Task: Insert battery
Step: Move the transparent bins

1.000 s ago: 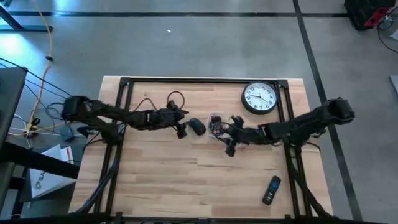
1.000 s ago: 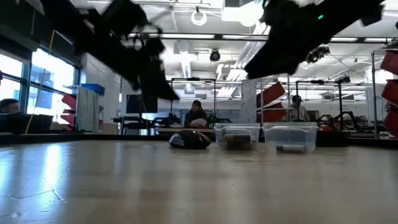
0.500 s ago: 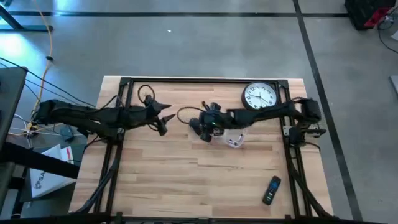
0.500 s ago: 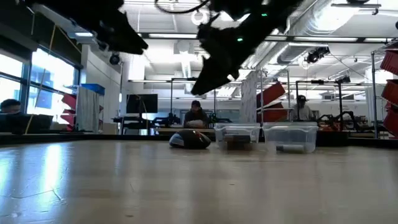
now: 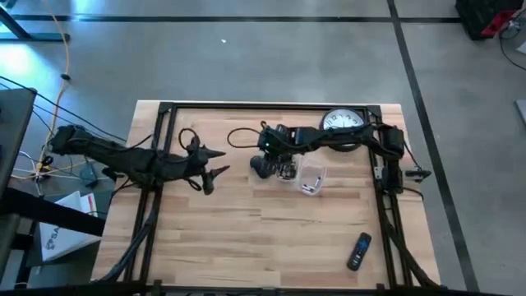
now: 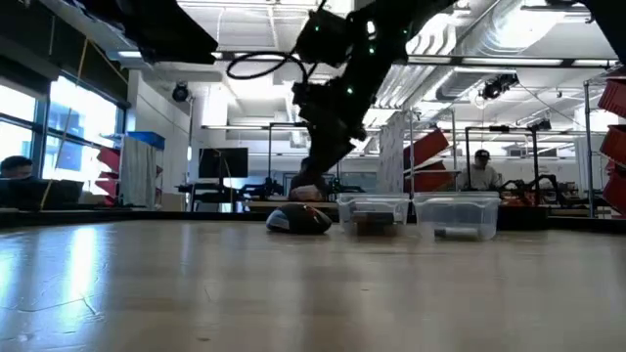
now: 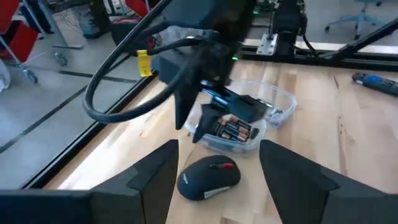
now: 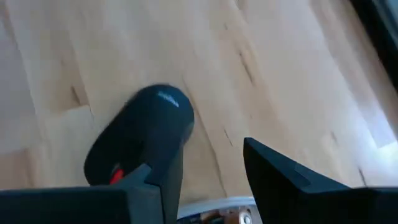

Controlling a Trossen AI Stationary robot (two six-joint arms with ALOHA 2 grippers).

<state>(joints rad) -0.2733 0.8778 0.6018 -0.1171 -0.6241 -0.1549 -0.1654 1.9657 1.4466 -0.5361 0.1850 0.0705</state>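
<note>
Your right gripper, jaws wide and empty, hangs over the mouse; batteries remain in their tray.

The pale wooden bench carries a black computer mouse near its middle, 2 clear plastic tubs just beside it, one holding batteries and the other on its far side, a round wall clock toward one back corner, and a dark remote control near the front edge.
</note>
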